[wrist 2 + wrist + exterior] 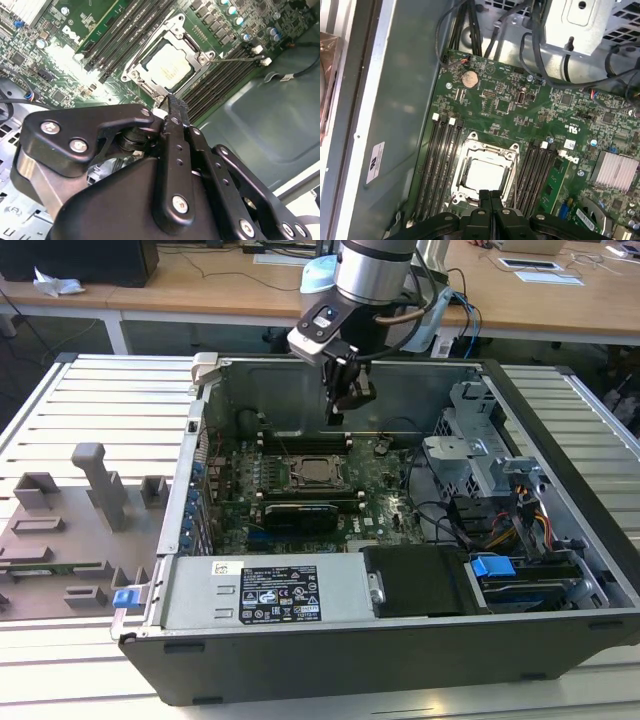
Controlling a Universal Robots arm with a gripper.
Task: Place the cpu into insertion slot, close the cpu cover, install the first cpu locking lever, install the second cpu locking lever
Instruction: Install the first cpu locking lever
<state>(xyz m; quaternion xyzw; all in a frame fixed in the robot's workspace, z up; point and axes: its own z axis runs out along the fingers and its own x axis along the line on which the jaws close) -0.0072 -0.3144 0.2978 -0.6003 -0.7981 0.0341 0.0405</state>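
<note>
On green circuit board [520,115]: cpu [484,174], flat square, dull silver top, seated in insertion slot [462,175]. cpu cover [490,149], thin silvery metal frame, flat around it. Long ribbed black memory slots [437,165] flank socket. Matte black gripper [491,197] above socket edge, fingers pressed together, empty.

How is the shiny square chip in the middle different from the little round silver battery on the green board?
The flat square silver cpu has straight sides and corners; the round silver coin battery is a disc. The cpu looks much bigger than the battery. The cpu sits inside a silver metal cover frame; the battery has none. Both are silvery and lie flat on the green circuit board.
</note>
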